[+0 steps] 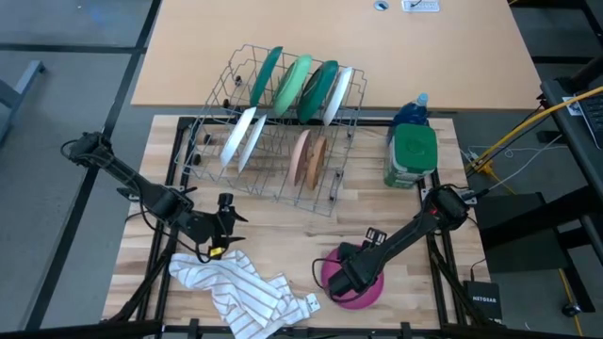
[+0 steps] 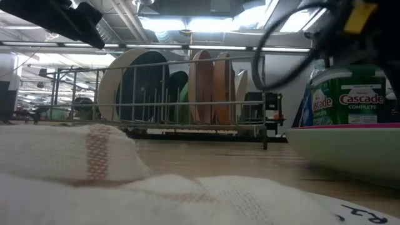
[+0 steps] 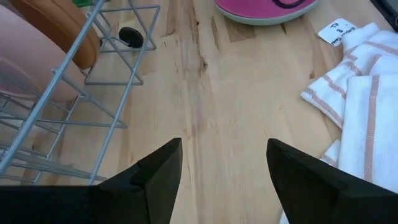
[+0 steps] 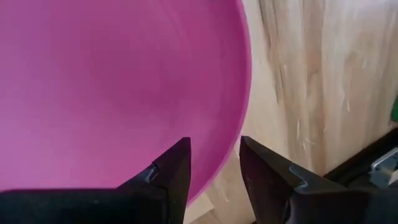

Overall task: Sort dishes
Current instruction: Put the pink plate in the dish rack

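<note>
The right tool (image 4: 214,165) hung over the pink bowl (image 4: 112,81), fingers slightly spread astride its rim, not yet pinching. The bowl sat on the tabletop (image 1: 283,235) in front of the dish rack (image 1: 273,132). The pick-up seemed in hand; next, close and lift rackward. The left tool (image 3: 224,174) waited spread beside the rack.

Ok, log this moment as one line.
right hand: open, astride pink bowl rim | left hand: open, empty, above bare tabletop between rack and striped cloth | dish rack: holds plates
</note>
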`<state>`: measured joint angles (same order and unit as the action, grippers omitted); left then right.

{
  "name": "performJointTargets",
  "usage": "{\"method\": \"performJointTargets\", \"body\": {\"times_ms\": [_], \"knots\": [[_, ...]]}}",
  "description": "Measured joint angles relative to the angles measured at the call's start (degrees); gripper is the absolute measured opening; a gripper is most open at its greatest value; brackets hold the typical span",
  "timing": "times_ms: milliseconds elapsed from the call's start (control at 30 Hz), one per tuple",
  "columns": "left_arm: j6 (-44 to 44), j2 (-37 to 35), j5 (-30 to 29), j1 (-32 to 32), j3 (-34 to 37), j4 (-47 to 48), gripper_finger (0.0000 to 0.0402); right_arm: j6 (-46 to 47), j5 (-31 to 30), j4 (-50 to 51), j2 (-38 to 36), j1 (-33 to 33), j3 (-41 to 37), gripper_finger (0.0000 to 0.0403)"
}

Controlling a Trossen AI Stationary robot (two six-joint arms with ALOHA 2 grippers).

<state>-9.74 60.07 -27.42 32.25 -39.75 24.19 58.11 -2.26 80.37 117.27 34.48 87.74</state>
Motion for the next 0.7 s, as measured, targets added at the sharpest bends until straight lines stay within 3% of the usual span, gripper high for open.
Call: {"method": "performJointTargets", "body": {"times_ms": [233, 500, 700], "knots": [[-0.27, 0.04, 0.0, 0.0, 0.0, 0.18, 0.0223, -0.02, 0.3, -6.03, 0.02, 0.0, -3.7, 0.014], [-0.39, 0.04, 0.0, -0.04, 0.01, 0.17, 0.0223, 0.25, 0.11, -19.62, -0.33, 0.0, -6.2, 0.014], [-0.31, 0.04, 0.0, -0.04, 0.0, 0.16, 0.0223, 6.34, -1.23, -22.19, -0.26, -0.94, -5.79, 0.014]]}}
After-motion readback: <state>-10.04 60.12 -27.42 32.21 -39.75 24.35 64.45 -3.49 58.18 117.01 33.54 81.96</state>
